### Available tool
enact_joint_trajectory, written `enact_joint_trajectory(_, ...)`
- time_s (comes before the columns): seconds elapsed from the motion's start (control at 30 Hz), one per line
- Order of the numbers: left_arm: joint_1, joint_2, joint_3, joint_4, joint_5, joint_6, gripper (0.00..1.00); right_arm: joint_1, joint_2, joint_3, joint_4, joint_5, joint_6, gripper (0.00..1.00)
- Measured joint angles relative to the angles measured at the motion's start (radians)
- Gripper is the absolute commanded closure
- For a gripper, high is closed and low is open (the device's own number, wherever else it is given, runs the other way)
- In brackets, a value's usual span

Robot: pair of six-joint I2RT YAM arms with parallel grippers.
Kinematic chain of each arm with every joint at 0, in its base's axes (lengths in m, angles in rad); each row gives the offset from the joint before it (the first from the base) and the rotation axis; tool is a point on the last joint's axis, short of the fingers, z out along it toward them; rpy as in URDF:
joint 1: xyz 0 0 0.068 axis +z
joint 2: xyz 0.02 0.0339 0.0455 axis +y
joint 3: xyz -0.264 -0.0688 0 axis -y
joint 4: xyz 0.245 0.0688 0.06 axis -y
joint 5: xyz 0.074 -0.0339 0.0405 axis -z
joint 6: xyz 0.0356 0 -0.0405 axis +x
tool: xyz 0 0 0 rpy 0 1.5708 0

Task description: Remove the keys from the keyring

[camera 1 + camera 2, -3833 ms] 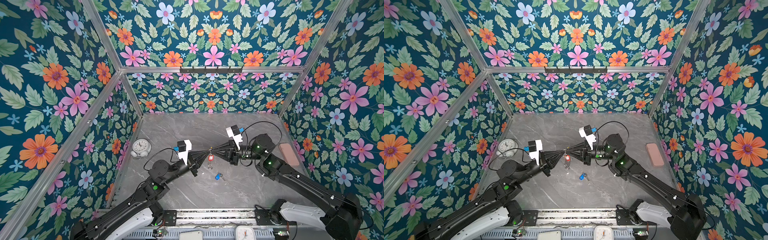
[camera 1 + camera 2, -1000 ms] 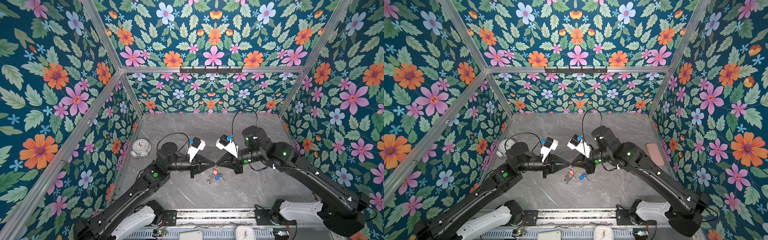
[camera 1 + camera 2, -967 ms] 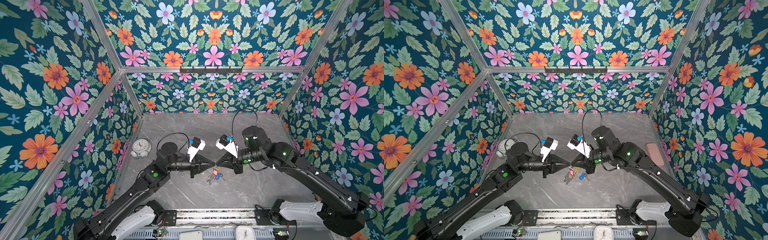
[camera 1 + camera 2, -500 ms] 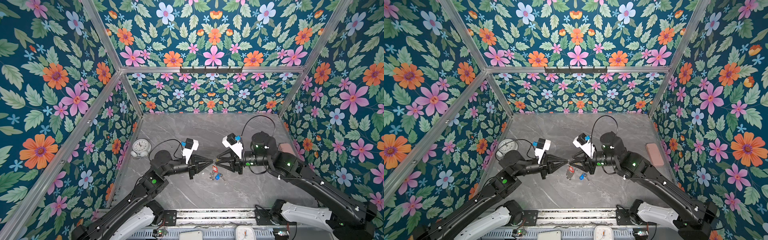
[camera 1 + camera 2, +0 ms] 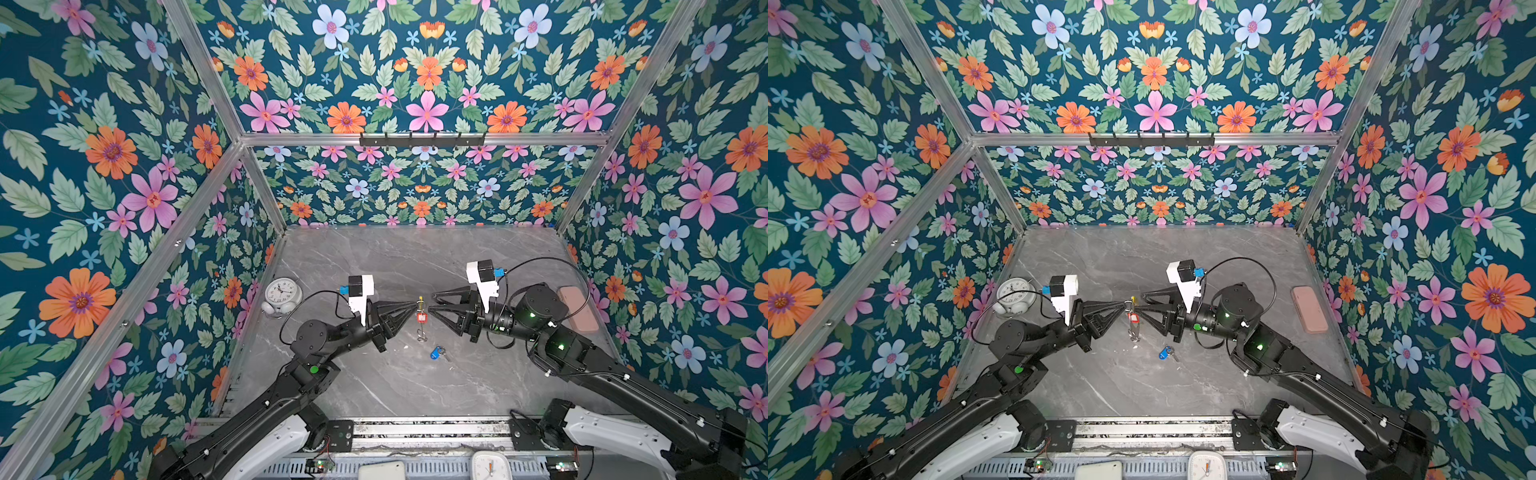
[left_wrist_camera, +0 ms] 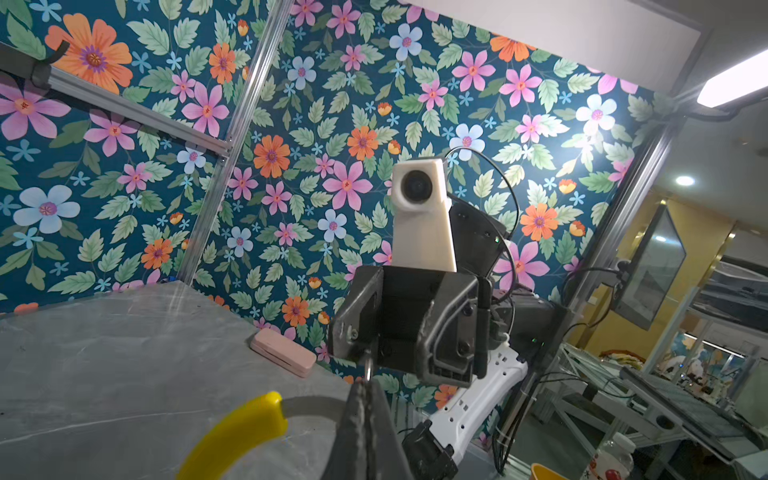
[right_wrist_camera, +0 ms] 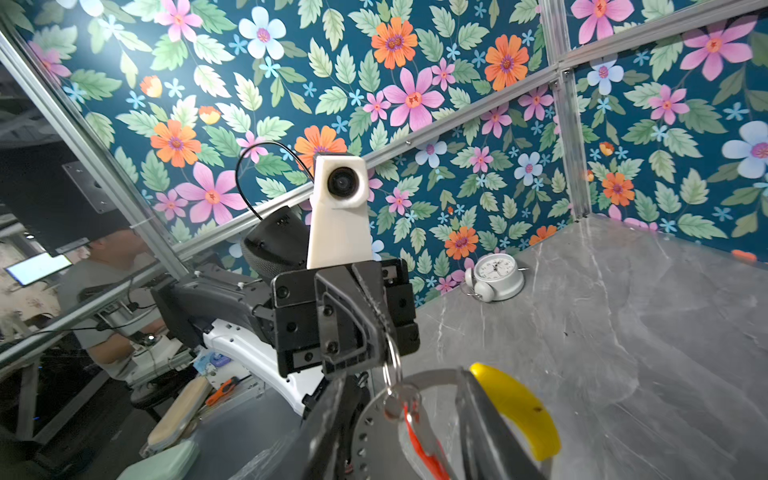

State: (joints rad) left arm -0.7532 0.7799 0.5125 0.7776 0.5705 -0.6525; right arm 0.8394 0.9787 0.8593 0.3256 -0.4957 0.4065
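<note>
One key of two is off: the blue-tagged key (image 5: 435,353) lies on the bench (image 5: 374,257), at 5 o'clock from the keyring (image 5: 421,299). We judge the red-tagged key (image 5: 422,318) outstanding; it hangs from this thin grey, yellow-sleeved hoop. At 9 o'clock the left tool (image 5: 415,306) clamps the hoop aloft; at 3 o'clock the right tool (image 5: 430,302) stands parted.

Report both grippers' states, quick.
Left gripper: closed on the keyring.
Right gripper: open, gripping nothing.
</note>
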Motion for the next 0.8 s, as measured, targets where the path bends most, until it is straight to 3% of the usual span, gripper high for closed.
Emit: enact_joint_trajectory(0.8,0.0,0.025,-0.013,0.106,-0.01,-0.047,1.0,-0.001,0.06,0.038,0.053,-0.073,0.061,1.0)
